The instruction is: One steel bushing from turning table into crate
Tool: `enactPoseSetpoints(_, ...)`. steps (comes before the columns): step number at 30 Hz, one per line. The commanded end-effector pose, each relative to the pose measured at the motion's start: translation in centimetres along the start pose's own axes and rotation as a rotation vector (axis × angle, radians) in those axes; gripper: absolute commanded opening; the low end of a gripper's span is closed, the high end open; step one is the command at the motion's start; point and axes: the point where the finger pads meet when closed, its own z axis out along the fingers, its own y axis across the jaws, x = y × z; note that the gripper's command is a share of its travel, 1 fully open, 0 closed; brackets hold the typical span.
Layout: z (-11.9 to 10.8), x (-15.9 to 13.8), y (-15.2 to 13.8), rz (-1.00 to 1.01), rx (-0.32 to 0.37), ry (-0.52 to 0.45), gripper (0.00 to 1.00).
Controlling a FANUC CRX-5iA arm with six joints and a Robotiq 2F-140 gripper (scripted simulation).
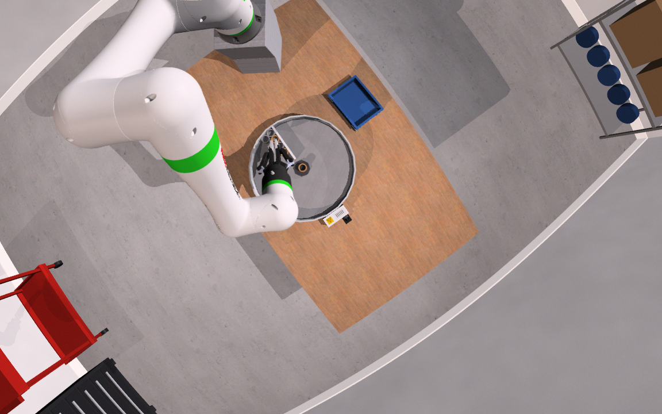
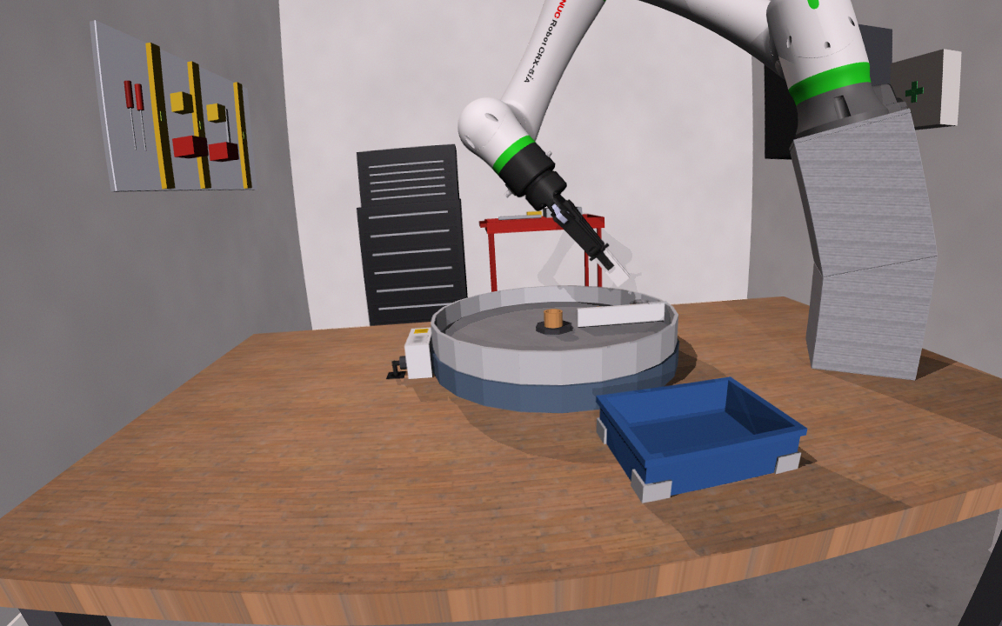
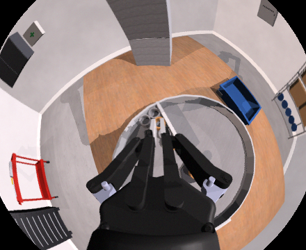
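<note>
The round grey turning table [image 1: 301,167] stands in the middle of the wooden table top. Several small ring-shaped bushings [image 1: 270,135], some steel grey and some bronze, lie in a row beside a white divider bar [image 2: 619,313] near the table's rim. In the wrist view the bushings [image 3: 149,119] show just past my fingertips. My gripper [image 1: 272,148] [image 2: 618,270] is slightly open with nothing between the fingers. It hangs tilted above the bushings, clear of the table surface; it also shows in the wrist view [image 3: 156,132]. The blue crate [image 1: 355,102] [image 2: 698,432] is empty.
A bronze hub on a black nut [image 2: 551,318] sits at the turning table's centre. A white control box [image 2: 417,351] stands against the table's rim. The grey robot pedestal [image 2: 866,249] stands at the back right of the table top.
</note>
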Motion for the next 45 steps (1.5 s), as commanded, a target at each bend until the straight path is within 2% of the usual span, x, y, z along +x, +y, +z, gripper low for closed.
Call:
enactPoseSetpoints(1,0.0,0.0,0.0,0.000,0.000,0.000,0.06)
enactPoseSetpoints(24,0.0,0.0,0.0,0.000,0.000,0.000,0.06)
enactPoseSetpoints(33,1.8,-1.5,0.0,0.000,0.000,0.000,0.06)
enactPoseSetpoints(45,1.8,-1.5,0.0,0.000,0.000,0.000,0.06)
